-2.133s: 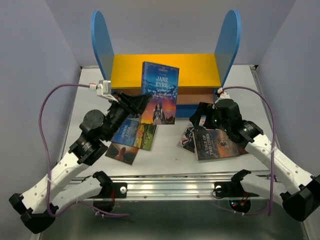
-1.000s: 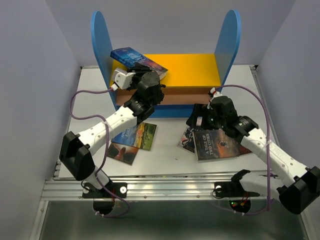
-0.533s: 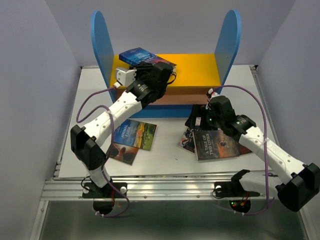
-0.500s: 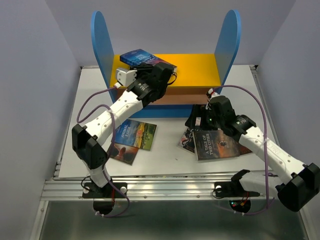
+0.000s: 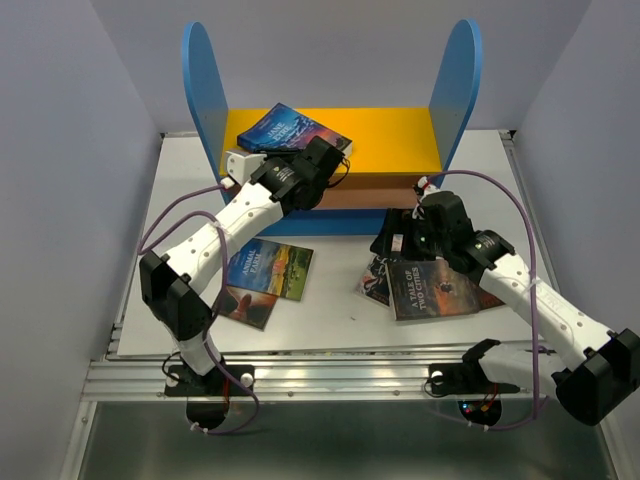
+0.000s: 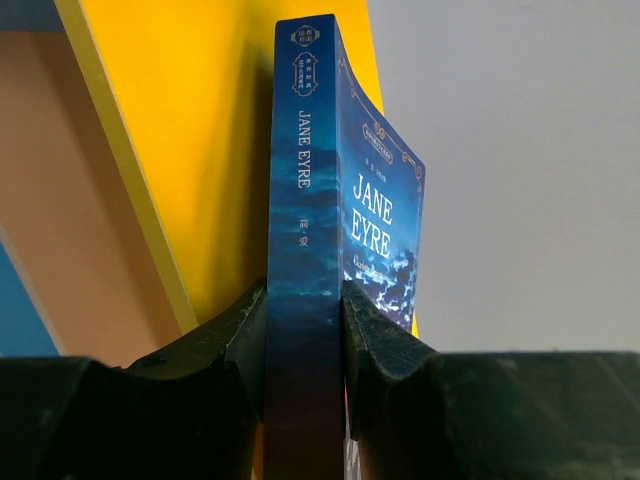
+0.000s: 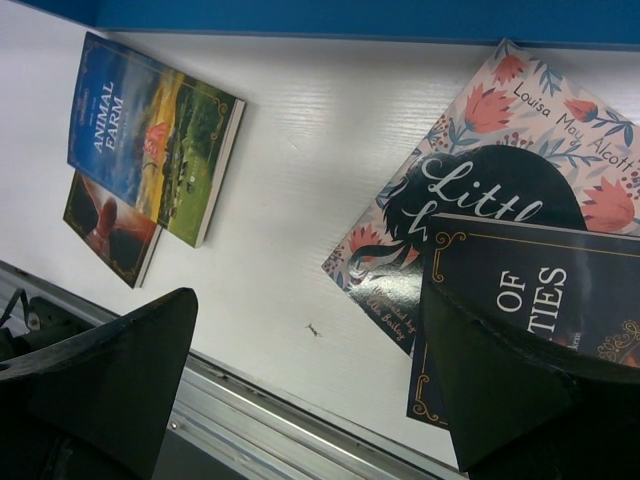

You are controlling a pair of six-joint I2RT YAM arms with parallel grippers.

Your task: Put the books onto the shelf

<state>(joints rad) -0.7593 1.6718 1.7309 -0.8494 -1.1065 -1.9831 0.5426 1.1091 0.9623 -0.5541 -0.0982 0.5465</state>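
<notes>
The dark blue Jane Eyre book hangs tilted over the shelf's yellow top board, and my left gripper is shut on it. In the left wrist view both fingers press the book's spine, with the yellow board behind it. My right gripper hovers open over the right-hand books, holding nothing. Under it lie the floral Little Women and the dark A Tale of Two Cities. Animal Farm lies on a brown book to the left.
The shelf's two tall blue side panels stand at either end of the boards, and its blue bottom board runs along the table's back. A metal rail borders the table's near edge. Purple cables loop beside both arms.
The left arm has carried Jane Eyre from upright in front of the shelf down over the yellow top board, turning it flatter. The right arm has barely moved.
</notes>
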